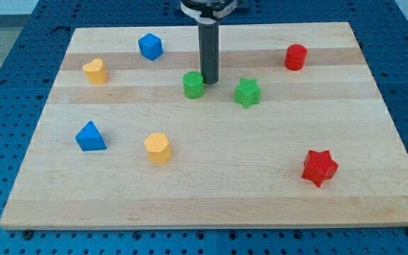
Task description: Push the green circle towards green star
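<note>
At the upper left of the wooden board (374, 198) sits a yellow heart (95, 71), and below it, at the lower left, a blue triangle (90, 137). Further right, near the top edge, is a blue block (150, 46) with angled sides — its exact shape is hard to make out — and lower down, left of centre, a yellow hexagon (158, 147). The green circle (193, 84) stands in the upper middle of the frame, with my tip (210, 82) touching or just beside its right side; the dark rod has no jaws, so nothing is grasped. That puts my tip between the green circle and the green star (247, 93), which lies near, a little lower and to the right — no other block stands in that gap. At the upper right is a red cylinder (295, 57), well apart, and at the lower right a red star (319, 167). A blue perforated table (6, 78) surrounds the board.
</note>
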You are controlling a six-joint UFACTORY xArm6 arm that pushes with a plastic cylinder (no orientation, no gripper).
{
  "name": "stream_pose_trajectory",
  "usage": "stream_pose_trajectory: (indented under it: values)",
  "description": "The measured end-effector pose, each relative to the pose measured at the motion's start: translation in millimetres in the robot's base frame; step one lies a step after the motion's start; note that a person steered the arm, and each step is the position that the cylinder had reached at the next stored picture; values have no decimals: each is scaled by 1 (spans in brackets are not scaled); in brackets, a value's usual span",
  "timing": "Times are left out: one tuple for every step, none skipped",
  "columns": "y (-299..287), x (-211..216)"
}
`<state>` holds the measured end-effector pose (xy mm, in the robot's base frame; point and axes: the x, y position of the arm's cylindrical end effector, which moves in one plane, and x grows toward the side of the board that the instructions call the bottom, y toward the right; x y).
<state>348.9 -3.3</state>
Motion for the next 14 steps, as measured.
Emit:
stream_pose_trajectory:
  values:
    - [6, -42]
    - [-2, -42]
    - [-30, -24]
    - [-35, -21]
    - [-38, -25]
    - [-45, -20]
    - [-50, -23]
    - [-57, -23]
    - [-57, -12]
    - [-56, -12]
    - [-46, -8]
    - [-24, -6]
    - [-19, -6]
    - [-19, -6]
